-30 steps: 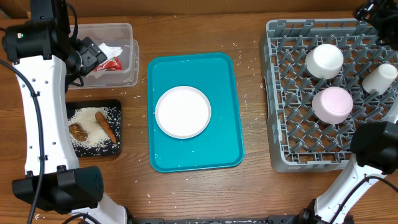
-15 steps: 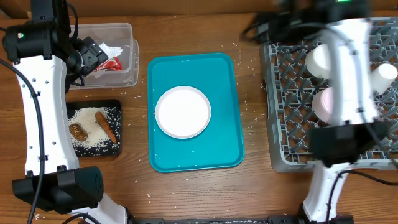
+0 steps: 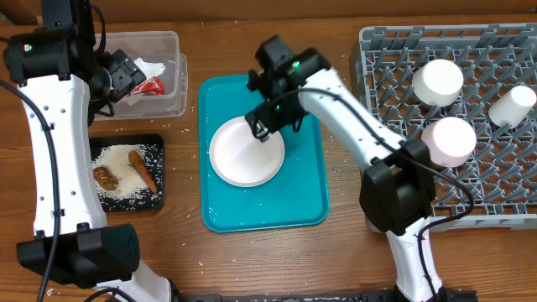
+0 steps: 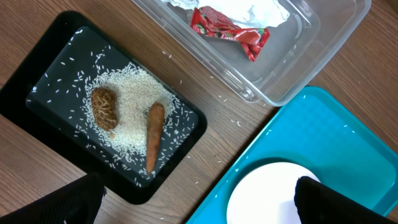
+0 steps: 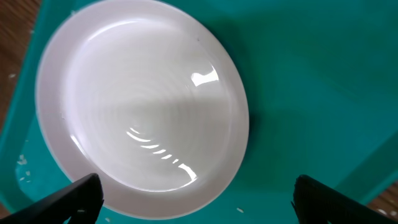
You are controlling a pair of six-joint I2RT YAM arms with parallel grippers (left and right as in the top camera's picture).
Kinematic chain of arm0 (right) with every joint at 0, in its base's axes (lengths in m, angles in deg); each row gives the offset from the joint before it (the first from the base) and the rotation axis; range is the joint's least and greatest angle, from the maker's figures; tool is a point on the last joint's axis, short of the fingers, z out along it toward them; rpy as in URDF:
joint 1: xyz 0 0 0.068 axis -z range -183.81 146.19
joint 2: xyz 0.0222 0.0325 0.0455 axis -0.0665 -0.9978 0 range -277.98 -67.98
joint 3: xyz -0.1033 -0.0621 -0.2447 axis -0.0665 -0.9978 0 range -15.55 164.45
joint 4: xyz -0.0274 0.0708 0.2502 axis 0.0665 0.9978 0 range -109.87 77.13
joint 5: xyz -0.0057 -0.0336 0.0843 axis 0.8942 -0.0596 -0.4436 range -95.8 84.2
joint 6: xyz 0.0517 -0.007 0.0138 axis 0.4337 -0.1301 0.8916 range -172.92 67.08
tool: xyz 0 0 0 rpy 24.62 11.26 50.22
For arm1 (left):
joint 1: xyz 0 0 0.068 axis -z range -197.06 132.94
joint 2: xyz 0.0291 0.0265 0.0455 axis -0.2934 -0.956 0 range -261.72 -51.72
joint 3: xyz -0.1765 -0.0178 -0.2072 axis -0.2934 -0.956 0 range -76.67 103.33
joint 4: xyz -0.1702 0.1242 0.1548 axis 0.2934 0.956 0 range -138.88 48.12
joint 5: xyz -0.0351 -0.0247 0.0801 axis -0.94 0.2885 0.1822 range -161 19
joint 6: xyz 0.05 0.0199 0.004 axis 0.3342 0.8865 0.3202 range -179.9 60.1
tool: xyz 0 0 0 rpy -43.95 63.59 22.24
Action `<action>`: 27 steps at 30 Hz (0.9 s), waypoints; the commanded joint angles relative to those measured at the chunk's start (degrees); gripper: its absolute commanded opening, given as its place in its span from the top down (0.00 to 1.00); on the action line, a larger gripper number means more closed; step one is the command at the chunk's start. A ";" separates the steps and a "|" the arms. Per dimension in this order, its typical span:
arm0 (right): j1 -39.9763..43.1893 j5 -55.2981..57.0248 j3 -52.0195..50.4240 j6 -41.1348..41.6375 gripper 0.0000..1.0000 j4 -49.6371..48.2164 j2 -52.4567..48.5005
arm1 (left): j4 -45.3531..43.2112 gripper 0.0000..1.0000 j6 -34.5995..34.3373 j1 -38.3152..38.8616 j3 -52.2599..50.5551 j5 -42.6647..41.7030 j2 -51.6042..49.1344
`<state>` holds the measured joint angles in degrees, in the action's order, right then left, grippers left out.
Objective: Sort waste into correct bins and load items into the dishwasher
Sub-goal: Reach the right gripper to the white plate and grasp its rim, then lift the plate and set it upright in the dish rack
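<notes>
2 grippers, both spread wide and empty, over a wooden table.
Right gripper [image 3: 267, 126] hovers with its fingers far apart over the upper rim of the round white plate [image 3: 247, 155], which lies flat in the middle of the teal tray [image 3: 302, 197]. Left gripper [image 3: 126, 77], equally wide, hangs at the clear tub [image 3: 168, 42], which holds a crumpled napkin [image 3: 153, 66] and a red wrapper [image 3: 151, 85]. Just below it, the black tray [image 3: 156, 143] carries rice [image 3: 117, 168], a carrot [image 3: 143, 172] and a brown lump [image 3: 104, 177]. On the right, the grey dish rack [image 3: 394, 193] holds 2 bowls [image 3: 437, 81] [image 3: 448, 140] and 1 cup [image 3: 513, 105], all upside down. The brown wood-grain table [image 3: 344, 252] is speckled with stray white grains around the trays.
</notes>
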<state>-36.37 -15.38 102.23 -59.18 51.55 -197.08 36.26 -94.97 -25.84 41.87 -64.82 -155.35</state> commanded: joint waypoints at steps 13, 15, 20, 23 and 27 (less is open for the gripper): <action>0.13 3.65 -15.34 18.60 0.33 -12.02 -0.17 | 0.04 0.00 -0.96 -0.09 -0.31 -0.07 -0.39; 0.15 3.58 -16.31 19.71 0.34 -12.83 -0.33 | 0.04 0.00 -0.96 -0.09 -0.31 -0.07 -0.39; 0.15 3.58 -16.55 21.00 0.48 -12.52 -1.01 | 0.04 0.00 -0.96 -0.09 -0.31 -0.07 -0.39; 0.04 3.58 -16.55 22.91 0.60 -12.55 -1.01 | 0.07 0.00 -0.96 -0.09 -0.31 -0.07 -0.39; 0.04 3.56 -16.09 25.14 0.82 -12.11 -0.96 | 0.04 0.00 -0.96 -0.09 -0.31 -0.07 -0.39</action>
<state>-36.13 -12.32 85.99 -36.76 39.33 -197.38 36.26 -94.97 -25.84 41.87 -64.82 -155.35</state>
